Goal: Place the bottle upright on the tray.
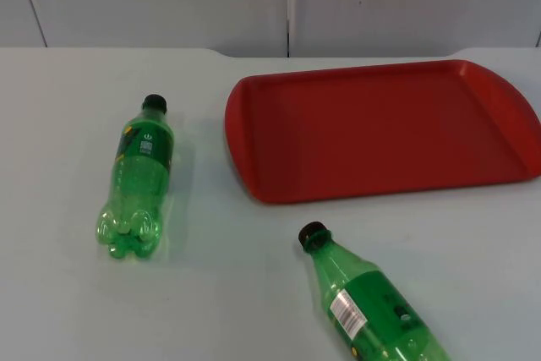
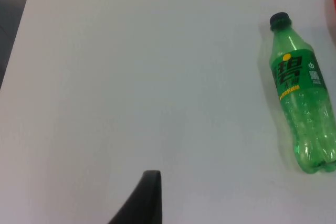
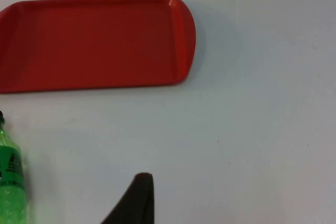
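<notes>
Since both green bottles are lying flat on the white table (image 1: 51,293), neither one's on the red tray (image 1: 254,107) yet: one bottle (image 1: 137,179) sits left of the tray with its black cap pointing toward the wall, and the other bottle (image 1: 372,306) lies in front of the tray, cap aimed toward it, apart from the rim. They look like thin plastic soda bottles, see-through so likely empty or close to it, so my guess is light, a bit squishy, smooth and prone to rolling. I'd grab across the labelled middle, where it's straightest, not the ribbed bottom or the neck. Left gripper (image 2: 149,203) hangs over bare table well apart from the left bottle, touching nothing; right gripper (image 3: 137,200) is over bare table in front of the tray, also touching nothing. How wide either is spread, I can't tell.
</notes>
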`<state>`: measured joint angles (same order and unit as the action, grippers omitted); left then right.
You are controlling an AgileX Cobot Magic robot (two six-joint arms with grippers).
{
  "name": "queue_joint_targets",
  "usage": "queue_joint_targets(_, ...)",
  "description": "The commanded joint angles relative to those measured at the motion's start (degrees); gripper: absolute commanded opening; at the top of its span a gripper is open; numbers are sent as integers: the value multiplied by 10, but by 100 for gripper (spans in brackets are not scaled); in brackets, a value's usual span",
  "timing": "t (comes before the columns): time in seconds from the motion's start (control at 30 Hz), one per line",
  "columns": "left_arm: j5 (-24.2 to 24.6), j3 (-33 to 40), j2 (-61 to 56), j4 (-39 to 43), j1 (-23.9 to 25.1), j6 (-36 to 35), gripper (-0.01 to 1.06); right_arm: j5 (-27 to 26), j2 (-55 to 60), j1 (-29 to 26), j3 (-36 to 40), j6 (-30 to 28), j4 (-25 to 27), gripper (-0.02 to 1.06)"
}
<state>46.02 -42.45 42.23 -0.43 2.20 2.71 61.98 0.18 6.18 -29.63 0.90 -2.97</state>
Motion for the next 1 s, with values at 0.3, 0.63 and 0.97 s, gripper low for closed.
queue_joint_targets(0.3, -5, -81, 133, -10, 1, 0, 105, -2, -2, -2, 1, 1, 3, 105)
queue_joint_targets(0.63, -5, -164, 245, -53, 1, 34, 105, -2, -2, -2, 1, 2, 3, 105)
queue_joint_targets(0.97, 3, -259, 355, -101, 1, 73, 105, -2, -2, -2, 1, 2, 3, 105)
